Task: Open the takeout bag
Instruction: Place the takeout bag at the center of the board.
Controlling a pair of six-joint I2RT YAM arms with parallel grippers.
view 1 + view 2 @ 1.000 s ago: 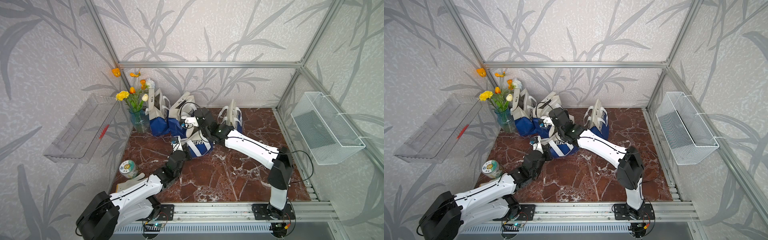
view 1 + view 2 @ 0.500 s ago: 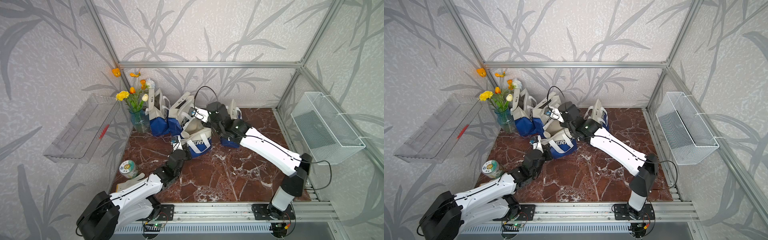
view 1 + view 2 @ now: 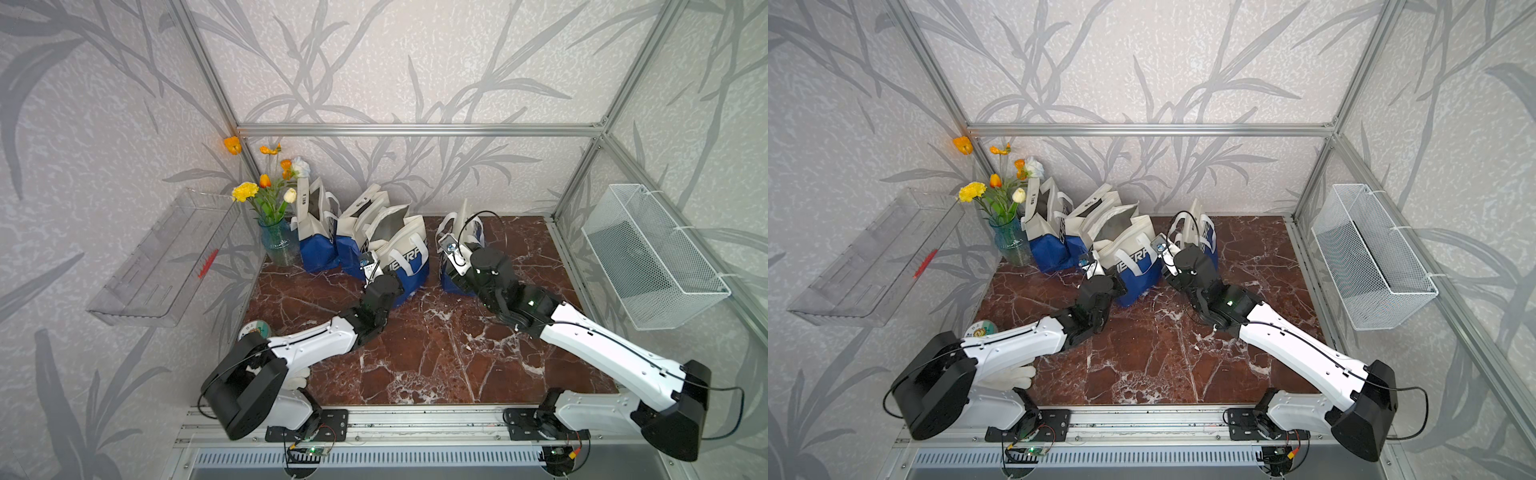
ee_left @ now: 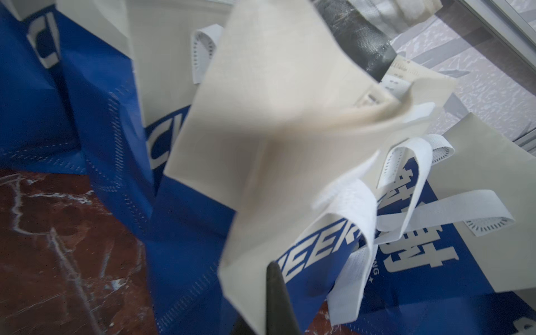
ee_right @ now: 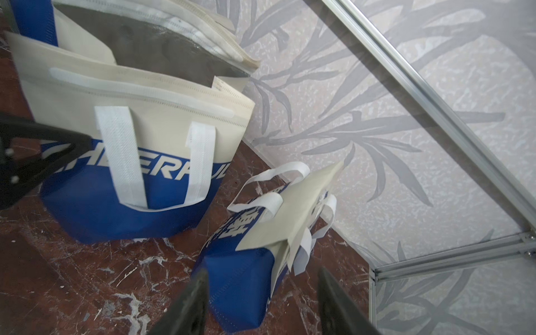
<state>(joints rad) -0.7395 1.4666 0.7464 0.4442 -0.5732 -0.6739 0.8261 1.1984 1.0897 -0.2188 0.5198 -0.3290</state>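
Note:
The takeout bag, cream above and blue below with white handles, stands mid-table with its mouth gaping and grey lining showing. My left gripper is shut on the bag's near side edge. In the left wrist view a dark finger pinches the cream panel. My right gripper stands open to the bag's right and holds nothing. The right wrist view shows the takeout bag apart from its fingers.
A flat, closed bag stands just beyond the right gripper. Two more bags and a flower vase fill the back left. A tape roll and a white glove lie front left. A wire basket hangs on the right wall.
My right gripper has let go of the bag's top, opened and drawn back to the right. The bag's mouth now stands open. The left gripper has kept its hold.

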